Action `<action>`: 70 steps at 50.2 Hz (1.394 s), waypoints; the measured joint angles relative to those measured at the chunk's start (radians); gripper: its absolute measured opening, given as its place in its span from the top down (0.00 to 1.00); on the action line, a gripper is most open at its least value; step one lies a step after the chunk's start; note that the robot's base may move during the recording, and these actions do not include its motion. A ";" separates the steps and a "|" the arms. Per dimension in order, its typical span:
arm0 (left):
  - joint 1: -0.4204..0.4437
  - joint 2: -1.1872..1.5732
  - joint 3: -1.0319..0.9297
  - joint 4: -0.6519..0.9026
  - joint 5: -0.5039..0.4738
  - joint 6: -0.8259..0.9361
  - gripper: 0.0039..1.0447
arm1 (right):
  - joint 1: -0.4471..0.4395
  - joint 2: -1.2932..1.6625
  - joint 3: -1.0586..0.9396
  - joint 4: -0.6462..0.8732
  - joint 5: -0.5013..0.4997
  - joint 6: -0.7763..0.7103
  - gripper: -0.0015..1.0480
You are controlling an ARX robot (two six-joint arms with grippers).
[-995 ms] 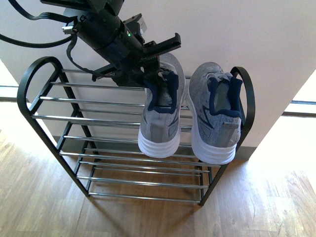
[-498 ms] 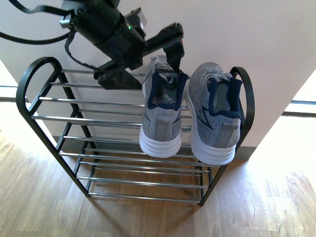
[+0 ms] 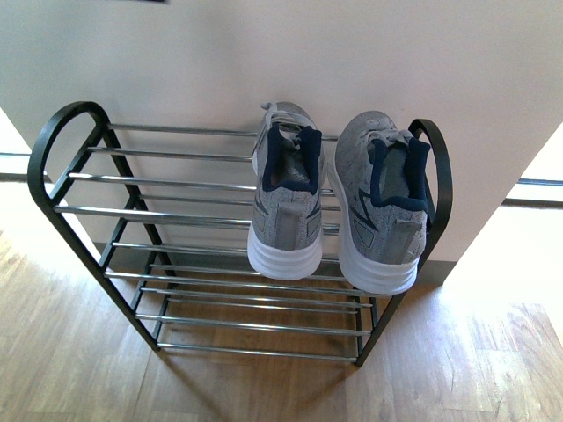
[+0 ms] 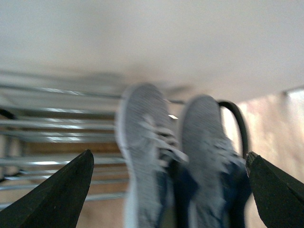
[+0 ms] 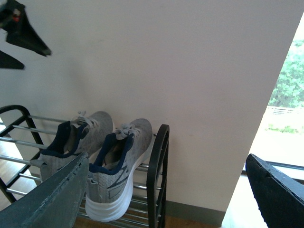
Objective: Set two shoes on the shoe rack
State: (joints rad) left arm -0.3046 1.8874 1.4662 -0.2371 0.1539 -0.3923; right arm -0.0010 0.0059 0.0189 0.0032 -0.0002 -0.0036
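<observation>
Resting heels-out on the rack [image 3: 53, 141], the shoes [image 3: 286, 207] look light, soft-knit and stiff-soled; the heel collar suits gripping. Empty, the left fingers [image 4: 57, 199] and right fingers [image 5: 47, 199] stand apart.

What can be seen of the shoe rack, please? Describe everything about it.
The shoe rack is an open one with several tiers. Its frame looks like black metal, with a rounded arch at each side, and the shelves are thin shiny rods. It stands upright on a wood floor, right in front of a pale wall. Two grey sneakers rest on the right part of the top tier, toes to the wall, heels out past the front rod.
</observation>
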 joint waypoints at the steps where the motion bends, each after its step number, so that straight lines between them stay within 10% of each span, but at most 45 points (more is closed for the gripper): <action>1: 0.007 -0.011 -0.011 0.009 -0.018 0.010 0.09 | 0.000 0.000 0.000 0.000 0.000 0.000 0.09; 7: 0.072 -0.108 -0.137 0.151 -0.174 0.113 0.10 | 0.000 0.000 0.000 0.000 0.000 0.000 0.09; 10: 0.109 -0.180 -0.310 0.506 -0.324 0.237 0.22 | 0.000 0.000 0.000 0.000 0.000 0.000 0.09; 14: 0.137 -0.263 -0.528 0.857 -0.336 0.318 0.37 | 0.000 0.000 0.000 0.000 0.000 0.000 0.09; 22: 0.150 -0.373 -0.772 1.072 -0.295 0.364 0.61 | 0.000 0.000 0.000 0.000 0.000 0.000 0.09; 36: 0.201 -0.527 -1.018 1.143 -0.261 0.375 0.99 | 0.000 0.000 0.000 0.000 0.000 0.000 0.09; 70: 0.301 -0.966 -1.361 1.045 -0.156 0.382 0.99 | 0.000 0.000 0.000 0.000 0.000 0.000 0.09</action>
State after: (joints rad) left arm -0.0036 0.9211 0.1047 0.8078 -0.0017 -0.0105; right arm -0.0010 0.0059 0.0189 0.0032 -0.0002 -0.0036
